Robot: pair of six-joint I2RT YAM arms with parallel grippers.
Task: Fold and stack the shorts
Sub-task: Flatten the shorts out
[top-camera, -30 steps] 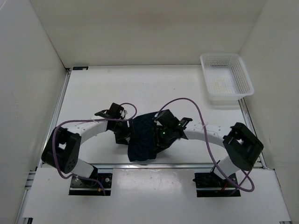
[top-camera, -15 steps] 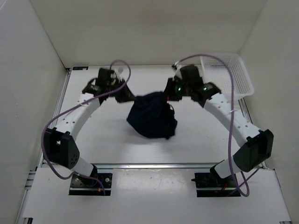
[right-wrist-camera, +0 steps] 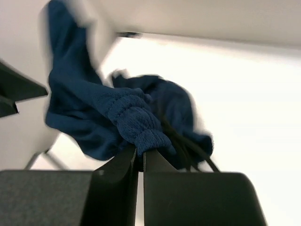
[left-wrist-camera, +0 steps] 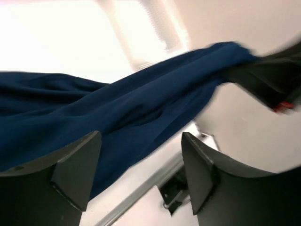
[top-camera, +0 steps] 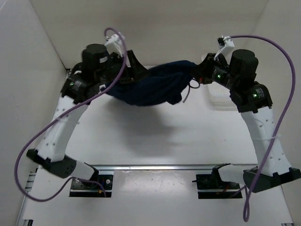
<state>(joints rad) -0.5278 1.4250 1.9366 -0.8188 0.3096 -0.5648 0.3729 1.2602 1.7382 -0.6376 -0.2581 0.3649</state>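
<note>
- Shorts [top-camera: 155, 87] of dark navy blue soft fabric hang stretched midair between both arms, over the white bench [top-camera: 155, 141] near its far edge.
- Right pincer [right-wrist-camera: 140, 153] is clamped on the waistband; left pincer [left-wrist-camera: 141, 139] stands apart, cloth across it.
- I'd have the left pinch its end firmly before lowering, cloth kept taut.

Your shorts [top-camera: 153, 89] hang above the table [top-camera: 155, 141], stretched between the left gripper [top-camera: 135, 73] and the right gripper [top-camera: 200, 75] at the far side. They sag in the middle.
</note>
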